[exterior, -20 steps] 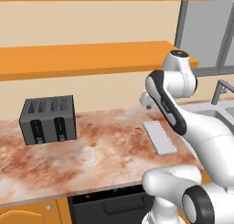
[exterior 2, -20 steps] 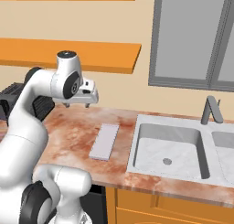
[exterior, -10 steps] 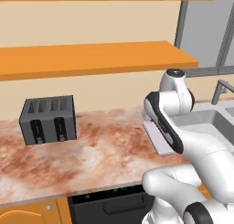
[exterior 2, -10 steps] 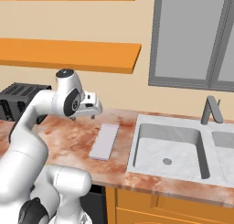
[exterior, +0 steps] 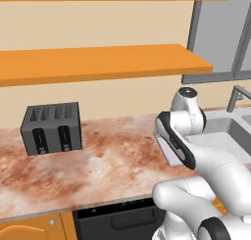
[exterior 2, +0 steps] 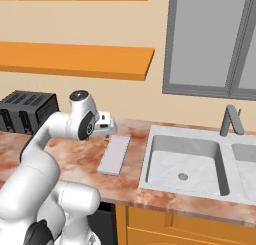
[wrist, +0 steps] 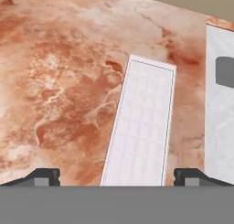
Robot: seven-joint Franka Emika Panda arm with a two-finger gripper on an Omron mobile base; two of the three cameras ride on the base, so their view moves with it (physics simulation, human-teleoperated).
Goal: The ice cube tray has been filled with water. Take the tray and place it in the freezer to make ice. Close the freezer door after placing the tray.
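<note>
1. The ice cube tray point(exterior 2: 114, 154) lies flat on the marbled reddish tabletop point(exterior 2: 75, 156), in the middle of the right base view, its long side running away from the front edge. In the left base view the ice cube tray point(exterior: 165, 150) sits at centre right, partly hidden behind the arm.
2. In the hand view the ice cube tray point(wrist: 141, 122) fills the lower centre, slightly tilted, its pale gridded top up and its near end cut off at the bottom of the frame.
3. The claw point(wrist: 119, 176) is spread wide — one dark tip at lower left, the other at lower right, each outside a long edge of the tray and pinching nothing. Whether the tips touch the tabletop cannot be told.
4. In the right base view the claw point(exterior 2: 107, 125) hangs over the far end of the tray.
5. The sink point(exterior 2: 152, 161) lies just beside the tray's right edge, with a narrow strip of tabletop between; its faucet point(exterior 2: 231, 120) stands at the back.
6. Left of the tray the tabletop lies bare as far as the dark toaster point(exterior: 51, 128) — well apart, at centre left of the left base view.
7. Two orange shelves point(exterior: 98, 62) run along the wall above.
</note>
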